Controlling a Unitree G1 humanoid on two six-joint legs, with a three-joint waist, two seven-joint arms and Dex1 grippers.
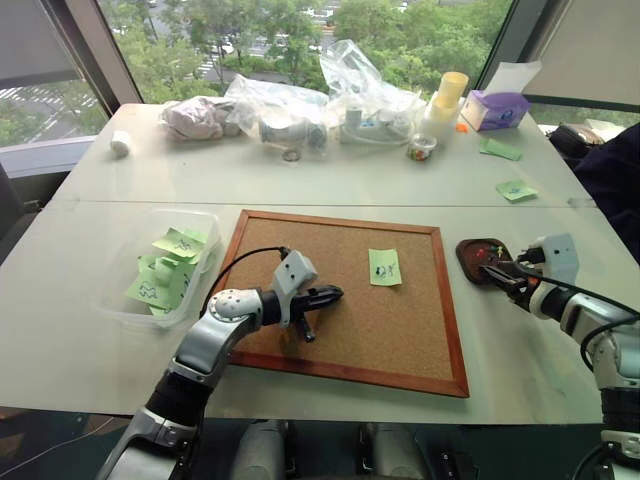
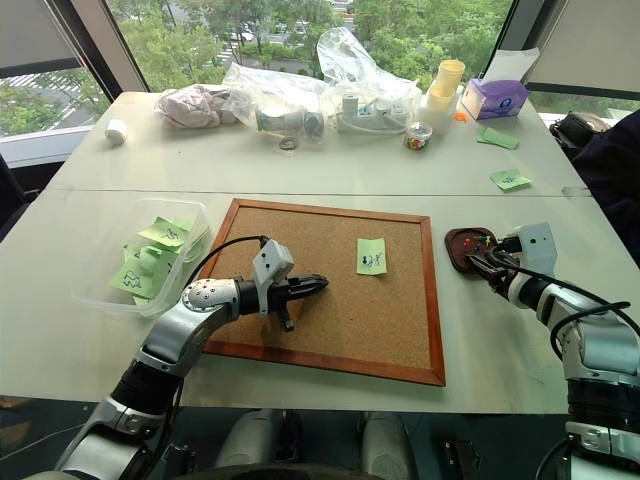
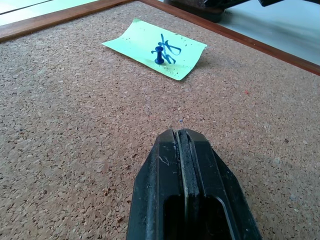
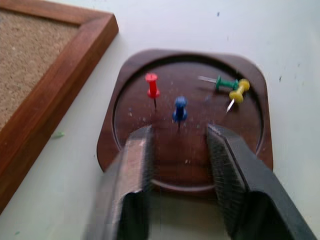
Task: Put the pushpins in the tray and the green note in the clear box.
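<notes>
The cork board (image 1: 345, 300) is seen from the head views at the table's (image 1: 90, 340) middle, with the green note (image 1: 384, 267) lying on its far right part. In the left wrist view a dark blue pushpin (image 3: 159, 53) is shown standing upright in that note, over its dark scribble, which cannot be read; from the head views this pin cannot be made out. The left gripper (image 3: 183, 137) is held low over the cork with its fingers pressed together and empty, the note lying ahead of the tips and well apart from them.

The tray (image 4: 125, 75) is set on the table just beside the board's right frame. In the right wrist view four pushpins are shown in it: a red one (image 4: 152, 85) and a blue one (image 4: 179, 108) lying with their points toward the gripper, a green one (image 4: 224, 82) and a yellow one (image 4: 239, 90) lying touching each other near the far rim. The right gripper (image 4: 179, 142) is seen at the tray's near rim, its fingers parted and nothing gripped; the blue pin lies just ahead of the gap.

The clear box (image 1: 205, 225) is shown to the board's left, several green notes lying in it.
</notes>
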